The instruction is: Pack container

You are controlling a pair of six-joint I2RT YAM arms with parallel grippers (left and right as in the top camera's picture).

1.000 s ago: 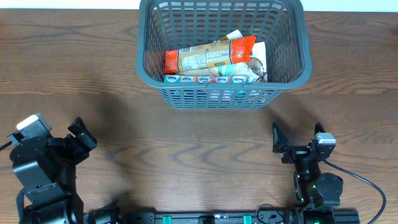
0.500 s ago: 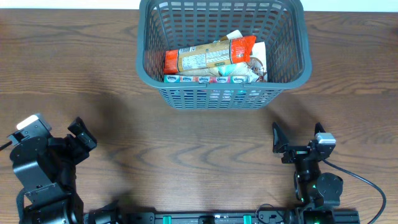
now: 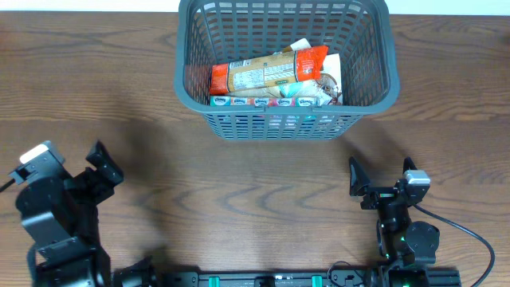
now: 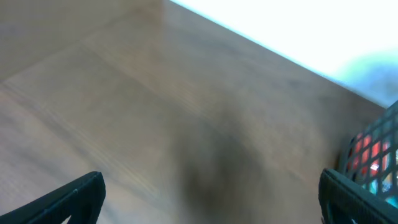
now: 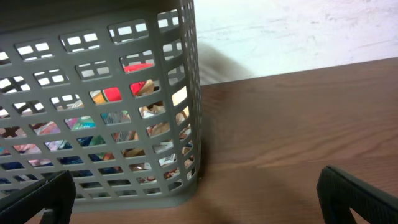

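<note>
Overhead looks straight down on the table (image 3: pixel 119 80); 2 wrist views skim low toward the container (image 5: pixel 124 200).

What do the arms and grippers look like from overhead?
Both matte black, blocky. Left gripper and right gripper: black pointed fingers, a light grey module on each wrist. Right arm has a black cable and small green light.

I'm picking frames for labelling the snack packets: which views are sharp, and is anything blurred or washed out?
Overhead: sharp and evenly lit, with the container casting only a soft shadow on the table. Left wrist: blurred all over, its upper right blown out to white, and the container's corner is barely readable. Right wrist: crisp, with the packets visible through the lattice.
</note>
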